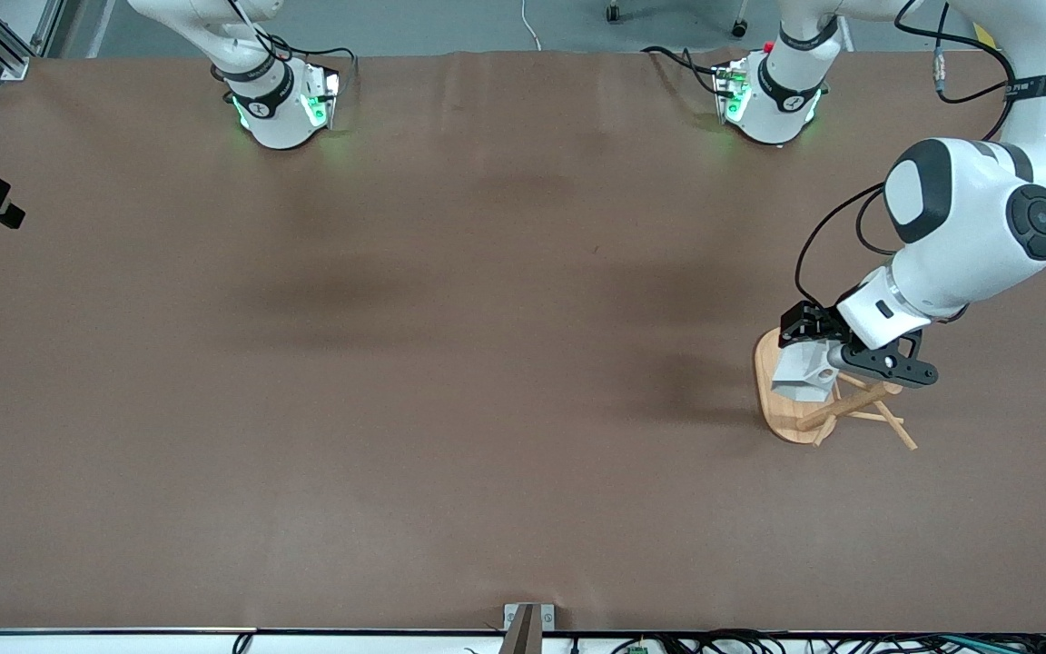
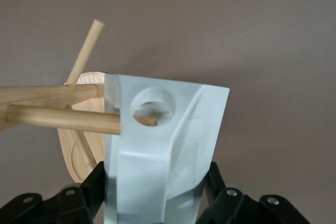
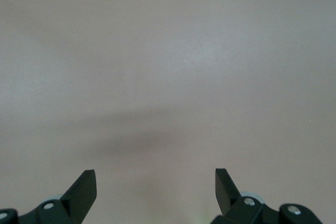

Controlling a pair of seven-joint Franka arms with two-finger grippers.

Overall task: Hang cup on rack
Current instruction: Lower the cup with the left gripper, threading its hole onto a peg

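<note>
Left claw (image 1: 809, 350) clamped on the cup (image 1: 803, 372), right claw (image 3: 155, 190) spread wide, waiting

Cup (image 1: 803, 374) over rack (image 1: 782, 413) base, peg (image 2: 63, 118) through handle hole.

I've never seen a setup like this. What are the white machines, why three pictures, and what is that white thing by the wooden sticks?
Those are two robot arms at a brown table. One picture looks down from a high camera across from them; the other two come from cameras on each arm's wrist. The left gripper is shut on a white faceted cup, holding it over a bamboo rack at the left arm's end of the table. In its wrist view, one of the rack's pegs reaches into the round hole in the cup's handle. The right gripper is open over bare table and waits.
</note>
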